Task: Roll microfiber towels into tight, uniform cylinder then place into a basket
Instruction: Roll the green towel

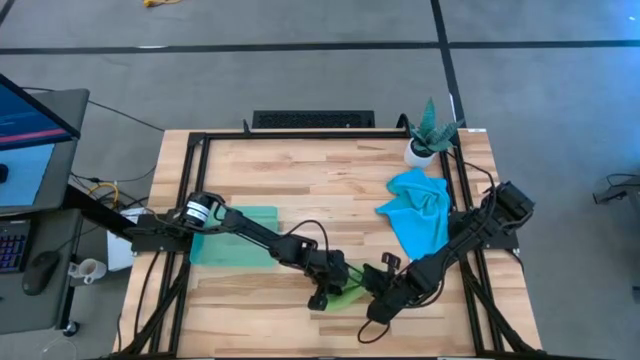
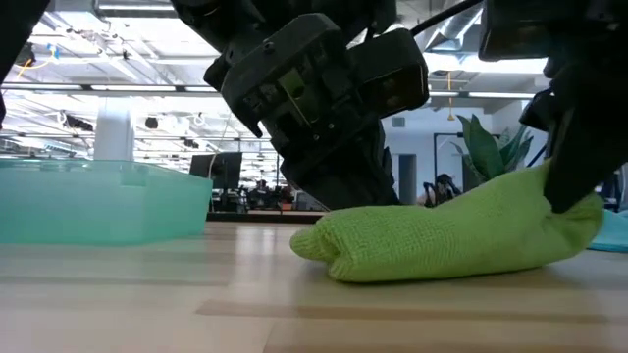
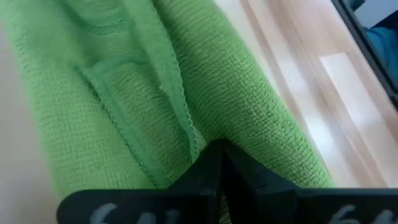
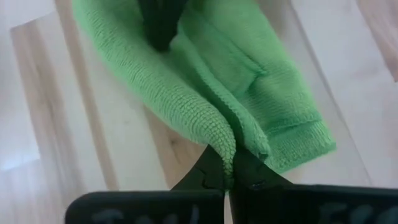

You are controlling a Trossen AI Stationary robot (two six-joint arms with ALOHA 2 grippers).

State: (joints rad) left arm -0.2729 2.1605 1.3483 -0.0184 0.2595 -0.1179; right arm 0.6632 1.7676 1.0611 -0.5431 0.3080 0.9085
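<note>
The lime green towel (image 1: 347, 296) lies near the table's front edge as a loose roll (image 2: 451, 240), resting lengthwise on the wood. My left gripper (image 1: 330, 288) is shut at its left end and my right gripper (image 1: 374, 298) is shut at its right end. A sky blue towel (image 1: 420, 215) lies crumpled at the right, untouched. The teal basket (image 1: 235, 237) sits on the table's left half, partly under my left arm. My left gripper has its shut fingers (image 3: 219, 163) slanting down from the left onto the roll's upper side near a hemmed edge (image 3: 186, 124). The fingers hide whether they pinch cloth or only press. The roll lies on the table. My right gripper pinches a rounded fold of the green towel (image 4: 225, 140) at the roll's right end between its two fingers. The fingers come steeply from above and the right. That end (image 2: 564, 211) stands a little higher than the rest, which lies on the wood.
A potted plant (image 1: 430, 135) stands at the far right corner behind the blue towel. Black frame rails (image 1: 300, 135) run along the table's edges. Bare wood shows at the table's middle and far side (image 1: 320, 180).
</note>
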